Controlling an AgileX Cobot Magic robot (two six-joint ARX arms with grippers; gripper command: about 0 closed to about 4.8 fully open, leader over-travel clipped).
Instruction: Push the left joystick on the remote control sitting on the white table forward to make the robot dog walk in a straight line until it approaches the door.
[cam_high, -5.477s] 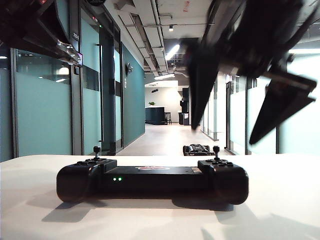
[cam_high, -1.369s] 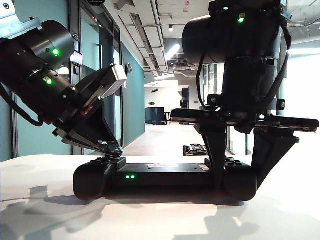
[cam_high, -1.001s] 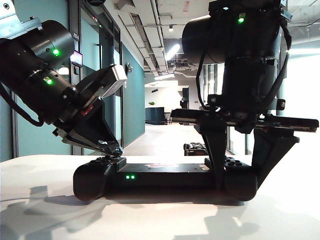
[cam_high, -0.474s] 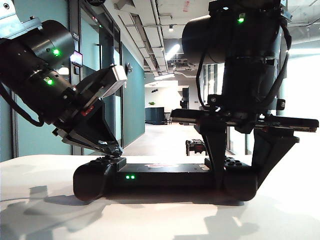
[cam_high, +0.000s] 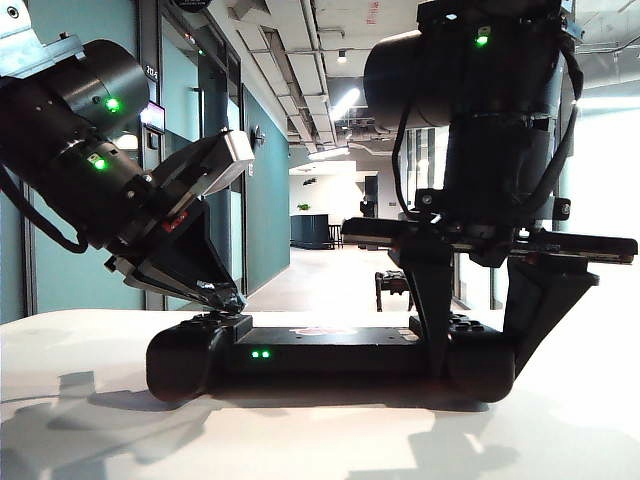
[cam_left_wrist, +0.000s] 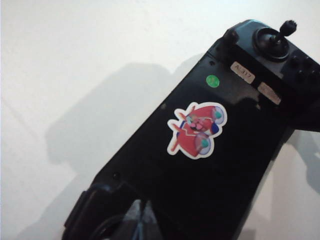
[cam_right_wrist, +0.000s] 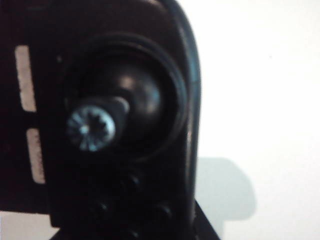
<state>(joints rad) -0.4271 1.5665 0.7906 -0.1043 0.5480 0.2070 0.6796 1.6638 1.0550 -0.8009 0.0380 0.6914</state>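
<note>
The black remote control (cam_high: 330, 355) lies on the white table (cam_high: 80, 440), its two green lights (cam_high: 261, 353) lit. My left gripper (cam_high: 232, 299) is shut and slants down onto the control's left end; its tips (cam_left_wrist: 142, 220) cover the left joystick, which stays hidden. My right gripper (cam_high: 478, 355) stands upright with one finger on each side of the control's right end, shut on it. The other half's stick (cam_right_wrist: 92, 127) shows close up in the right wrist view. Far down the corridor, the robot dog (cam_high: 393, 283) stands on its legs.
Glass walls and doors (cam_high: 200, 180) line the corridor beyond the table's far edge. A red-white sticker (cam_left_wrist: 196, 129) marks the control's flat middle. The right half's stick (cam_left_wrist: 280, 36) pokes up at the far end in the left wrist view.
The robot dog has risen from lying low on the floor and now stands higher and farther down the corridor. Both grippers have come down to the remote control.
</note>
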